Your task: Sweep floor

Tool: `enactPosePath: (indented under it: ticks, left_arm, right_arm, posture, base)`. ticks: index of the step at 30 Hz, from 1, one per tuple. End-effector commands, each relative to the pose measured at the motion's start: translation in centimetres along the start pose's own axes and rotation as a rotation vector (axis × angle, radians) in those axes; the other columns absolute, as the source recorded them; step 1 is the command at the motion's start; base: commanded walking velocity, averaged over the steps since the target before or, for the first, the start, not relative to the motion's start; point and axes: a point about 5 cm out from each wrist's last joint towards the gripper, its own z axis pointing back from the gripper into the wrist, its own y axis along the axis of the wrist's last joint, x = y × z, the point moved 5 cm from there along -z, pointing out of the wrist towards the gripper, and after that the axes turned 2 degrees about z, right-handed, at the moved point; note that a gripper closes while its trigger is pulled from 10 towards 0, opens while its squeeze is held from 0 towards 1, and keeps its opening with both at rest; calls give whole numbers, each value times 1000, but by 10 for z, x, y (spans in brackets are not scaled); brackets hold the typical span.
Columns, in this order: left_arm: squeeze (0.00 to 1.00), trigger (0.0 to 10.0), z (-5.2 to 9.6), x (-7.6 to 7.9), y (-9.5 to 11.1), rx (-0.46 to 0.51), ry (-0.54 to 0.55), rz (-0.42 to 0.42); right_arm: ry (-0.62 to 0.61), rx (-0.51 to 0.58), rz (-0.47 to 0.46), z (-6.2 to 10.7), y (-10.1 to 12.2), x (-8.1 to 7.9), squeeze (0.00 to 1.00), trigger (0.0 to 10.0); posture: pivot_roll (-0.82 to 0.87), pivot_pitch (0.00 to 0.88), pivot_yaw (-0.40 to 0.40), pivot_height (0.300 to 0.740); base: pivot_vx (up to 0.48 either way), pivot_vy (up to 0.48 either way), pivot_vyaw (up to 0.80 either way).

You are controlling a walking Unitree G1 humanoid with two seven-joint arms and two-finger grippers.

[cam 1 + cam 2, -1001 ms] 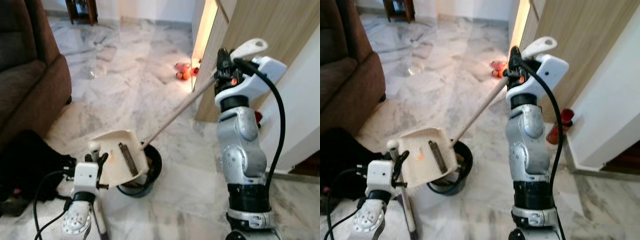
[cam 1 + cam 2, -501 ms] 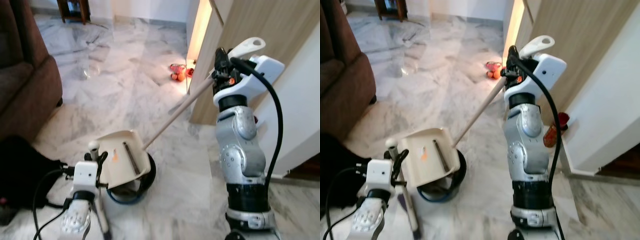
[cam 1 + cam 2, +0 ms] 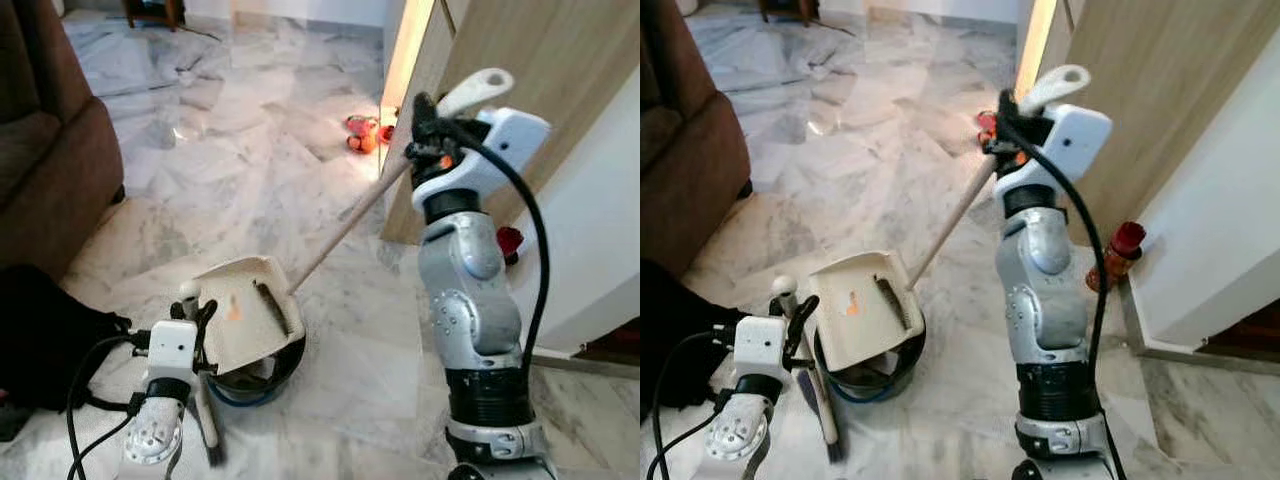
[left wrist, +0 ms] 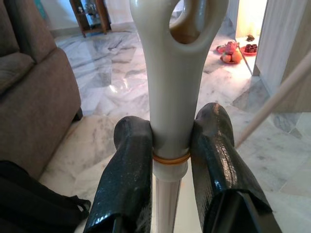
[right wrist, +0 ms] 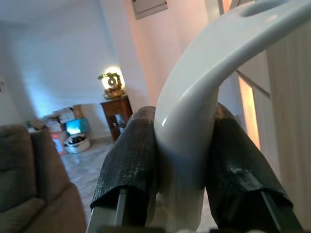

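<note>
My right gripper [image 3: 425,130] is raised at chest height and shut on the white looped handle [image 5: 194,111] of a long wooden stick [image 3: 345,225]. That stick slants down to a cream dustpan [image 3: 240,315], which is tilted over a dark round bin [image 3: 262,375] on the marble floor. A dark strip and an orange speck lie in the pan. Low beside the pan, my left gripper [image 3: 195,318] is shut on the cream broom handle [image 4: 175,97]. The broom's shaft [image 3: 818,400] runs down to the floor.
A brown sofa [image 3: 50,170] stands at the left with a black bag [image 3: 45,335] and cables at its foot. A wooden door panel [image 3: 530,60] and a white wall [image 3: 610,200] close the right side. Fruit on a red plate lies by the lit doorway, and a red object [image 3: 510,240] sits behind my right arm.
The camera has shifted. The dustpan now lies further over the bin and hides more of its opening. Both grippers keep their holds.
</note>
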Motion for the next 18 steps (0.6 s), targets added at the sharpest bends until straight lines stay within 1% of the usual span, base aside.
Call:
enactPosePath:
  ticks: [1, 3, 4, 5, 7, 8, 10, 11, 12, 13, 14, 15, 17, 18]
  left_arm:
    - [0, 10000, 2, 4, 3, 12, -20, 3]
    - [0, 10000, 2, 4, 3, 12, -20, 3]
    - [0, 10000, 3, 4, 3, 12, -21, 4]
    - [0, 10000, 3, 4, 3, 12, -21, 4]
    - [0, 10000, 3, 5, 3, 14, -25, 2]
    - [0, 10000, 3, 5, 3, 14, -25, 2]
    - [0, 10000, 4, 4, 3, 16, -25, 0]
    - [0, 10000, 4, 4, 3, 16, -25, 0]
    - [0, 10000, 4, 3, 3, 17, -24, -2]
    - [0, 10000, 4, 3, 3, 17, -24, -2]
    - [0, 10000, 4, 3, 3, 17, -24, -1]
    - [0, 10000, 4, 3, 3, 18, -24, -1]
    - [0, 10000, 4, 4, 3, 18, -25, 0]
    - [0, 10000, 4, 5, 3, 19, -27, 1]
  right_arm:
    - [46, 73, -56, 2, 18, -19, 0, 10000]
    - [46, 73, -56, 2, 18, -19, 0, 10000]
    - [58, 71, -62, 4, 17, -24, 0, 10000]
    - [58, 71, -62, 4, 17, -24, 0, 10000]
    - [85, 78, -41, 7, 17, -32, 0, 10000]
    - [85, 78, -41, 7, 17, -32, 0, 10000]
    - [104, 98, -6, 8, 19, -36, 0, 10000]
    - [104, 98, -6, 8, 19, -36, 0, 10000]
    - [118, 112, 18, 9, 21, -39, 0, 10000]
    - [118, 112, 18, 9, 21, -39, 0, 10000]
    - [150, 134, 67, 11, 23, -45, 0, 10000]
    - [166, 144, 92, 12, 24, -48, 0, 10000]
    - [177, 150, 108, 13, 24, -50, 0, 10000]
    - [205, 164, 135, 16, 25, -56, 0, 10000]
  posture:
    - [126, 146, -65, 740]
    - [126, 146, -65, 740]
    - [126, 146, -65, 740]
    - [126, 146, -65, 740]
    - [131, 140, -61, 740]
    - [131, 140, -61, 740]
    - [132, 137, -62, 740]
    - [132, 137, -62, 740]
    - [133, 134, -62, 740]
    - [133, 134, -62, 740]
    - [132, 129, -62, 740]
    - [132, 129, -62, 740]
    - [131, 127, -61, 740]
    - [130, 124, -61, 740]
  base:
    - [0, 0, 0]
    - [0, 0, 0]
    - [0, 0, 0]
    - [0, 0, 0]
    - [0, 0, 0]
    - [0, 0, 0]
    - [0, 0, 0]
    - [0, 0, 0]
    - [0, 0, 0]
    - [0, 0, 0]
    - [0, 0, 0]
    - [0, 0, 0]
    - [0, 0, 0]
    - [0, 0, 0]
